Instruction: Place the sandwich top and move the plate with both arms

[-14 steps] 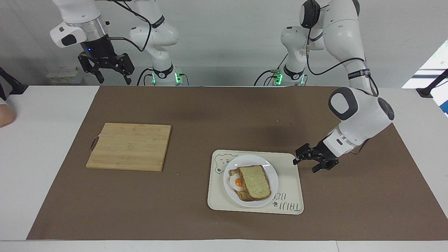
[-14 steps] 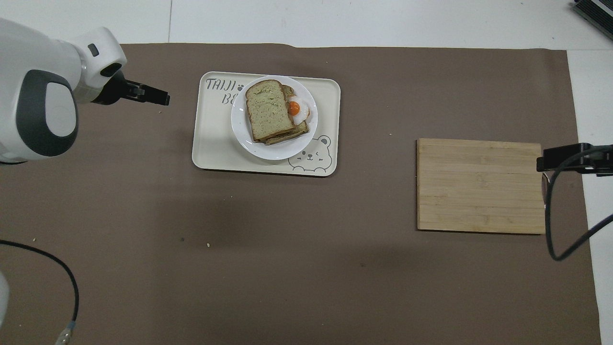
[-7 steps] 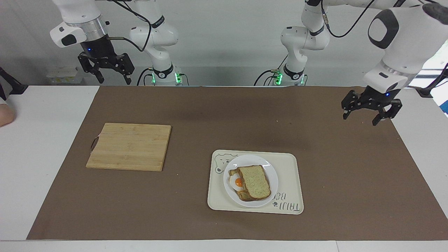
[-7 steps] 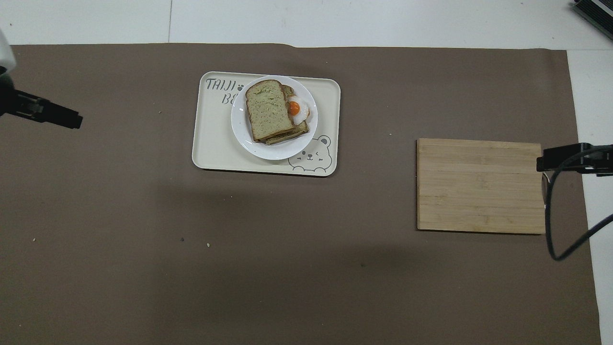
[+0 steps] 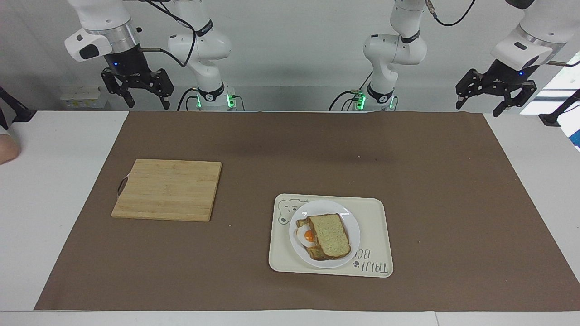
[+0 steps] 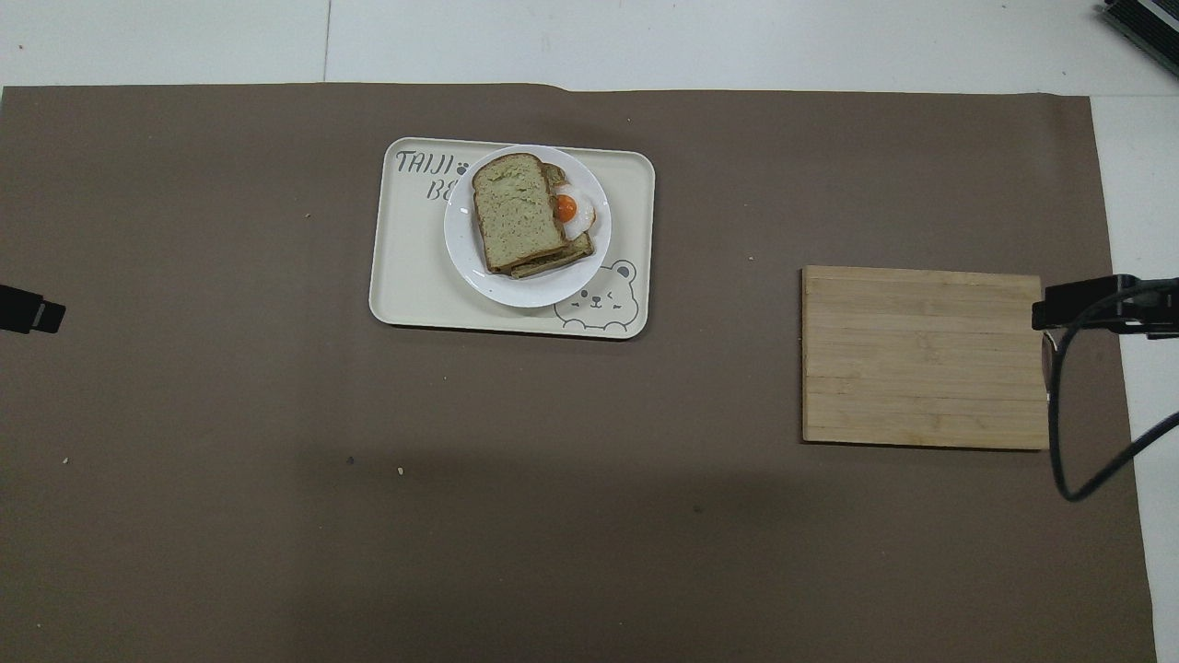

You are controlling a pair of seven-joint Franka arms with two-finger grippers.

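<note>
Two arms hang raised at the robots' edge of the table, and neither touches anything. The left gripper (image 5: 495,94) is up in the air past the corner of the brown mat (image 5: 408,154) at the left arm's end, fingers spread and empty; the right gripper (image 5: 137,89) waits likewise with spread, empty fingers, up over the table edge on the robots' side of the cutting board (image 5: 167,189).

As for progress, the sandwich top (image 5: 332,235) already lies on the toast slice with the fried egg (image 5: 308,236), a little askew so the yolk peeks out beside it. That stack sits on the white plate (image 5: 349,222), and the plate rests on the cream bear tray (image 5: 376,217), which is farther from the robots than the cutting board and toward the left arm's end. So the placing looks done to me. Whether the plate counts as moved I cannot say for sure; it is on the tray now, and with both arms drawn up and clear, the job reads as finished or nearly so.

Counting up: one plate, one tray, one cutting board, one mat, two bread slices, one egg, two grippers.
</note>
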